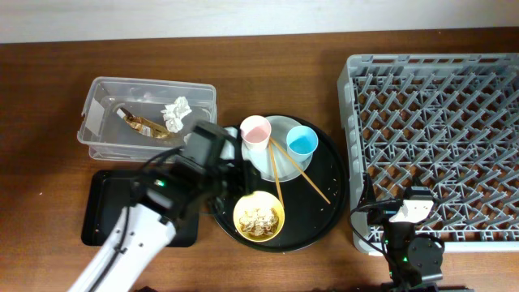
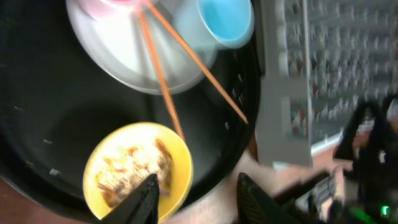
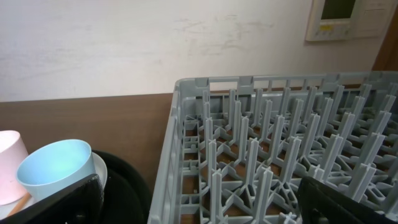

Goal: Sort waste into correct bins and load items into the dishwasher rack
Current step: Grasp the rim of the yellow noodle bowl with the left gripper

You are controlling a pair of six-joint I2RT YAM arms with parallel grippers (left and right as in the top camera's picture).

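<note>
**Round yellow bowl (image 1: 259, 217) with scraps, on tray**

It sits at the near edge of the large round black tray (image 1: 328, 203), beige crumbly food scraps (image 1: 258, 220) inside. My left gripper (image 2: 198, 186) hovers well above its rim, fingers apart, not pinching. My right gripper (image 3: 198, 186) gapes wide beside the grey plastic grid rack (image 1: 438, 122).

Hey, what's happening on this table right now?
The left claw hovers open over the yellow bowl of food scraps on the round black tray. A tissue and a wrapper already lie in the clear tub. The pink cup, blue cup and chopsticks rest on the plate there. The rack looks empty, and the right claw is open beside it.
</note>
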